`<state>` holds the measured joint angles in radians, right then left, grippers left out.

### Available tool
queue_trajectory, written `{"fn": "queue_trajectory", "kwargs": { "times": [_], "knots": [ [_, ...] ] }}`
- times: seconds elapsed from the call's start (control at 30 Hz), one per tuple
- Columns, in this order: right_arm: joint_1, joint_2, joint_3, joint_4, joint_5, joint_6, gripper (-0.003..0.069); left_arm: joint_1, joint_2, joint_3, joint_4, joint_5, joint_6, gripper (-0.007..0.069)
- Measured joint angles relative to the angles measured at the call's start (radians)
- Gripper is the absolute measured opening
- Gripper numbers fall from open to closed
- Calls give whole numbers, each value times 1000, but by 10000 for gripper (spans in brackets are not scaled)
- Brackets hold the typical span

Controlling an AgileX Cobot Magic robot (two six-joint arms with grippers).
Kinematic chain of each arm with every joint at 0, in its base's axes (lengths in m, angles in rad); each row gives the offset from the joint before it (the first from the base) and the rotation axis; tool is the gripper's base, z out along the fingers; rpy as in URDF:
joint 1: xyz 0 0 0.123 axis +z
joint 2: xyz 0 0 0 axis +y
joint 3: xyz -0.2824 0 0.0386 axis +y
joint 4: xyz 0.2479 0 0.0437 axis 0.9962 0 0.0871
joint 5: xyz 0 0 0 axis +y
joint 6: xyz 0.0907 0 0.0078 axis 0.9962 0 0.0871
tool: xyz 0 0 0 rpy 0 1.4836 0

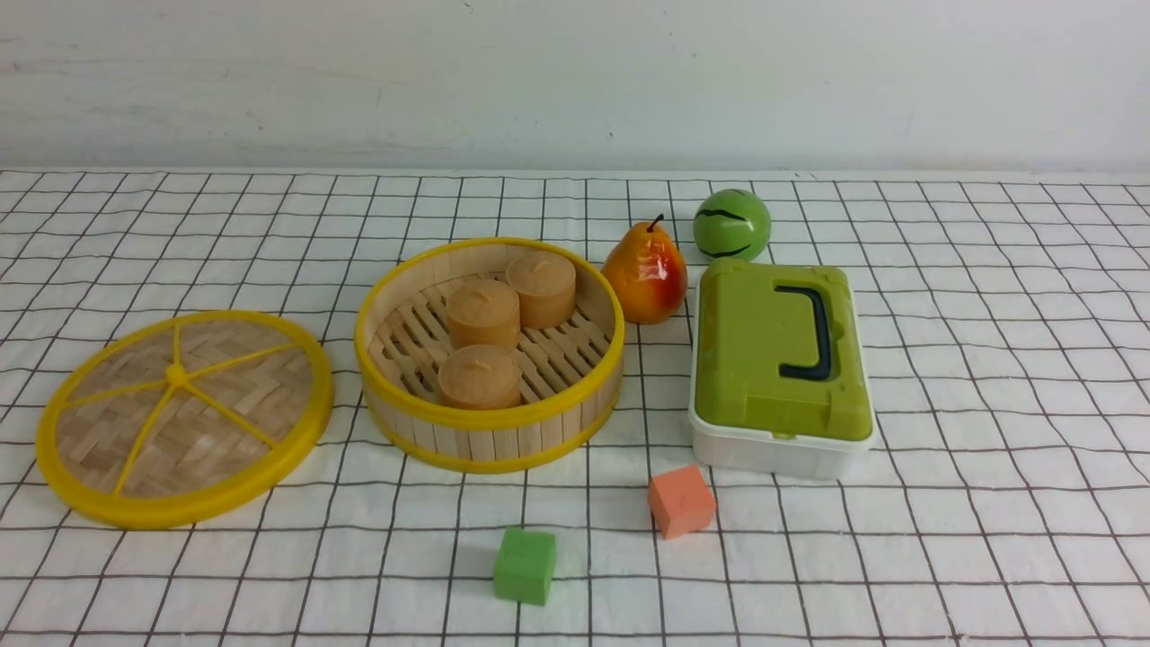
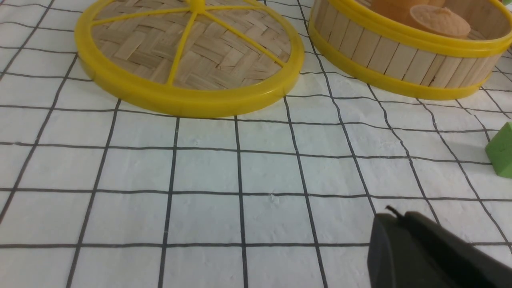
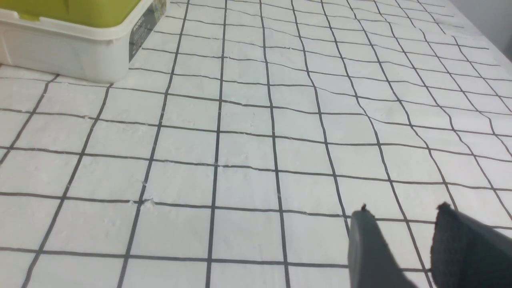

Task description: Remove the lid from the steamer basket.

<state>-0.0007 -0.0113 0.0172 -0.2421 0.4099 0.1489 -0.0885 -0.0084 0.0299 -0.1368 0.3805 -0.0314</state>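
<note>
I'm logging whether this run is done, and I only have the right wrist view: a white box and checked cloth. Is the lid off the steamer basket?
Observer: Yes. The lid lies flat on the cloth, left of the steamer basket and apart from it.
Operator: Anything inside the basket?
Observer: Three tan round cakes stand on its slatted floor.
Operator: Is the left hand touching either piece?
Observer: No. In the left wrist view the left hand is over bare cloth, clear of both.
</note>
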Motion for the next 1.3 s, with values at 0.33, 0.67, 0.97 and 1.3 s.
{"fn": "queue_trajectory", "kwargs": {
  "times": [0.33, 0.67, 0.97, 1.3],
  "knots": [
    [0, 0, 0, 0, 0, 0, 240, 0, 0, 0, 0, 0, 0, 19],
    [0, 0, 0, 0, 0, 0, 240, 0, 0, 0, 0, 0, 0, 28],
    [0, 0, 0, 0, 0, 0, 240, 0, 0, 0, 0, 0, 0, 38],
    [0, 0, 0, 0, 0, 0, 240, 0, 0, 0, 0, 0, 0, 50]
  ]
}}
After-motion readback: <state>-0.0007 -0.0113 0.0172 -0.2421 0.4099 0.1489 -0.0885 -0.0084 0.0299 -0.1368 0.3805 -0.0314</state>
